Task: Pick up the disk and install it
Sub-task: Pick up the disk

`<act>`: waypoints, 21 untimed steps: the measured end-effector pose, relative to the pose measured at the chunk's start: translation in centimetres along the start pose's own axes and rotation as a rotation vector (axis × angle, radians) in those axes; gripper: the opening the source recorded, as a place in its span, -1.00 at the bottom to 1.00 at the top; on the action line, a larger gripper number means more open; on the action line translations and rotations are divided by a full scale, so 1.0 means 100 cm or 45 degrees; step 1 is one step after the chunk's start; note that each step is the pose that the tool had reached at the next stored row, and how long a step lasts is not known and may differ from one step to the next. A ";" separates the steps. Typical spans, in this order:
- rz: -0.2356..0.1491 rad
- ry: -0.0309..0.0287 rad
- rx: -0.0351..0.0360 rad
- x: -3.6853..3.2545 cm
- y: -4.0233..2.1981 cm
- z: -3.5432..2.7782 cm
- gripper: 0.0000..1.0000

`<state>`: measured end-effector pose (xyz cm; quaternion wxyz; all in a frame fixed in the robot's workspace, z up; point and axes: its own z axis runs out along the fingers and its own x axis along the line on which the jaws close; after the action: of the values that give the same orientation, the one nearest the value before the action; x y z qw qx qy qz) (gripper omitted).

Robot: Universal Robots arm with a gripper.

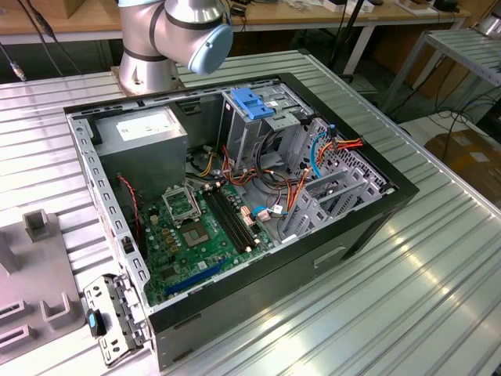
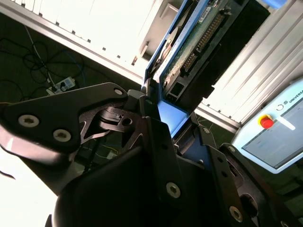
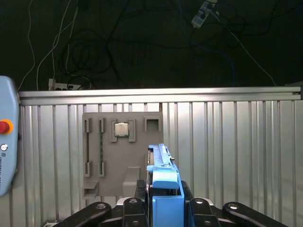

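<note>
Big open black computer case [image 1: 258,313], blue-handled metal cage [image 1: 249,117] at its twelve o'clock in the exterior view: install's not done yet, we reckon. Pickup is, though: above the grey fixture tray [image 3: 118,163] the black gripper [image 3: 164,208] clamps the flat dark disk [image 3: 163,165], blue plastic rails, green board underneath.

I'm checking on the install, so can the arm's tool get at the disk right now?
Yes, it looks so: in the first wrist view the disk sits clamped in the tool, with nothing between them.
</note>
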<state>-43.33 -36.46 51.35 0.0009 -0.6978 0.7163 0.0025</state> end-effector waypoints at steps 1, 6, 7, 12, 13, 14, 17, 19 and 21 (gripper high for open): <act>0.000 0.0000 -0.0001 0.0000 -0.0015 0.0000 -0.26; 0.000 -0.0001 -0.0001 -0.0001 -0.0055 0.0000 -0.26; 0.000 0.0000 -0.0001 -0.0002 -0.0062 0.0000 -0.26; 0.000 -0.0001 0.0000 -0.0003 -0.0117 0.0000 -0.26; 0.000 0.0000 0.0000 -0.0003 -0.0124 0.0000 -0.26; 0.000 0.0000 0.0000 -0.0003 -0.0131 0.0000 -0.26; 0.000 -0.0001 0.0000 -0.0004 -0.0151 0.0000 -0.26; 0.000 0.0000 -0.0001 -0.0004 -0.0166 0.0000 -0.26; 0.000 0.0000 0.0000 -0.0005 -0.0181 0.0000 -0.26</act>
<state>-41.52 -36.46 51.35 0.0009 -0.6978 0.7163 0.0025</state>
